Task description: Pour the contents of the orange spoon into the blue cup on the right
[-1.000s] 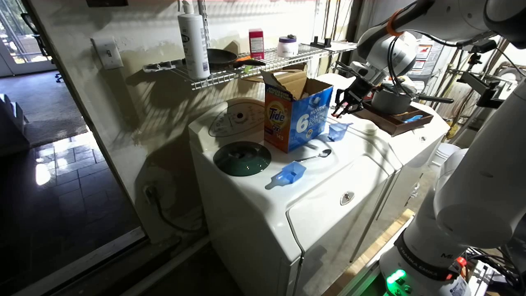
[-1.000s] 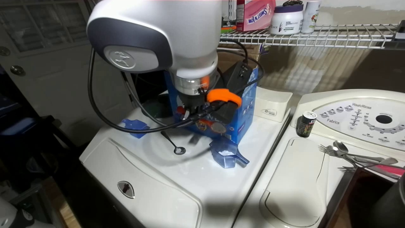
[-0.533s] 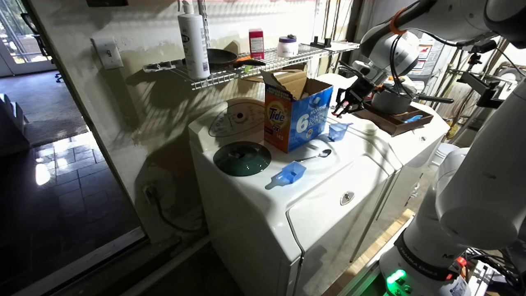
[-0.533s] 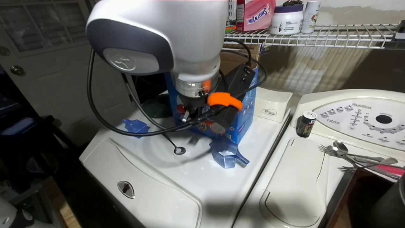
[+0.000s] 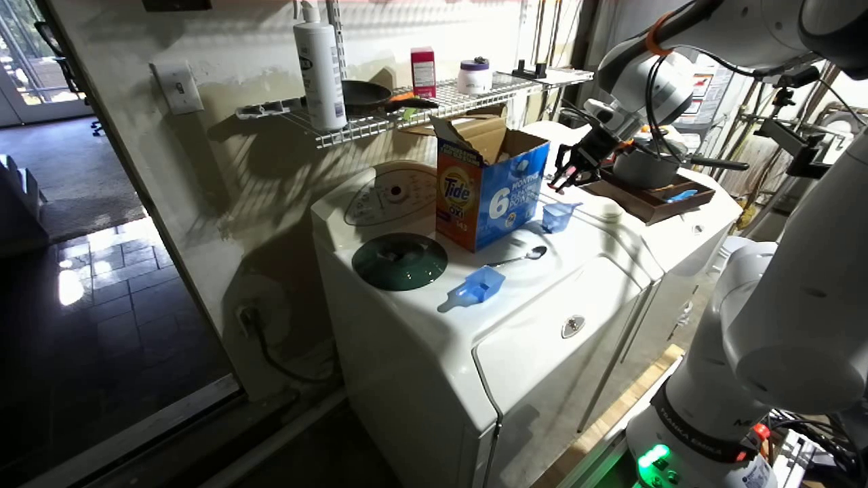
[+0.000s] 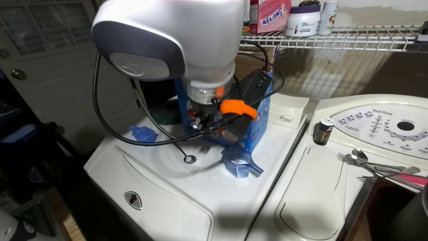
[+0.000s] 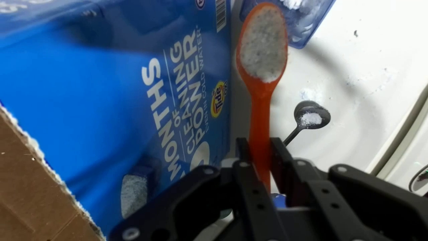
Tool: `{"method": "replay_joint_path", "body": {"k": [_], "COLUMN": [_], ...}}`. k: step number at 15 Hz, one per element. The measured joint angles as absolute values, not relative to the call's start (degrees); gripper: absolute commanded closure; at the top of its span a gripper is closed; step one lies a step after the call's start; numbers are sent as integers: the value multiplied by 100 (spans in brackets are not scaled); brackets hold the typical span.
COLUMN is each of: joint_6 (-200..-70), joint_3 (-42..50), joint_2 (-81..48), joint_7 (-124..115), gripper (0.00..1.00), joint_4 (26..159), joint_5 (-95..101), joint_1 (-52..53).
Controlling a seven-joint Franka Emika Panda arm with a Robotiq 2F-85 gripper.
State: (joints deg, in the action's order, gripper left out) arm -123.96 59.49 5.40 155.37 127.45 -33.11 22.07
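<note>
"Wrist view first: what's in the gripper [image 7: 260,150]?"

"Jaws narrow, pinching the orange spoon [image 7: 260,107] by its handle; bowl filled with speckled powder [image 7: 264,47]."

"And the blue cup [image 6: 238,170]?"

"On the white appliance [image 6: 207,182], just beside the cardboard box [image 5: 505,196], white powder [image 6: 239,161] inside. From the wrist, the spoon's bowl overlaps its edge; height between can't be told."

"Farther out?"

"Metal spoon [image 7: 301,126] lying nearby, some powder in it; second blue cup [image 5: 487,281] past its handle."
</note>
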Motion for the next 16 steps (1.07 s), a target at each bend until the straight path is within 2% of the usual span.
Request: {"method": "replay_joint_path", "body": {"k": [16], "joint_6": [-12570], "joint_3": [7009], "joint_2": [548], "joint_7": [15546], "gripper": [95], "joint_4": [12722], "joint_5": [-3307], "joint_1": [3329]}}
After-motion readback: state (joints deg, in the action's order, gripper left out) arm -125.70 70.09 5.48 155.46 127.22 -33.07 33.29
